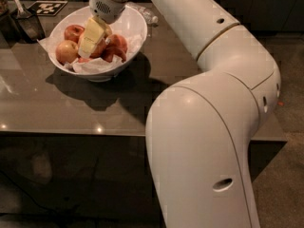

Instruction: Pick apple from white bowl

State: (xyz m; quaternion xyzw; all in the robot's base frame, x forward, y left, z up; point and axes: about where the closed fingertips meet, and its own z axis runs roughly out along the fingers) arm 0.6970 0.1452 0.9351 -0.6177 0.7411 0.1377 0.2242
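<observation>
The white bowl [135, 25] stands at the far left of the dark table, lined with crumpled white paper. The apple [66, 52], pale orange-pink, lies at the bowl's left side. A smaller orange-red apple [72, 32] lies behind it, and darker red apples [117, 45] lie to the right. My gripper [88, 45], pale yellow, reaches down into the middle of the bowl, just to the right of the apple. It hides part of the fruit beneath it.
My white arm [213, 118] sweeps from the lower right up over the table [57, 108] to the bowl. A black-and-white marker tag [47, 7] and a dark holder with a utensil [27, 23] stand at the back left. A clear bottle [148, 15] lies behind the bowl.
</observation>
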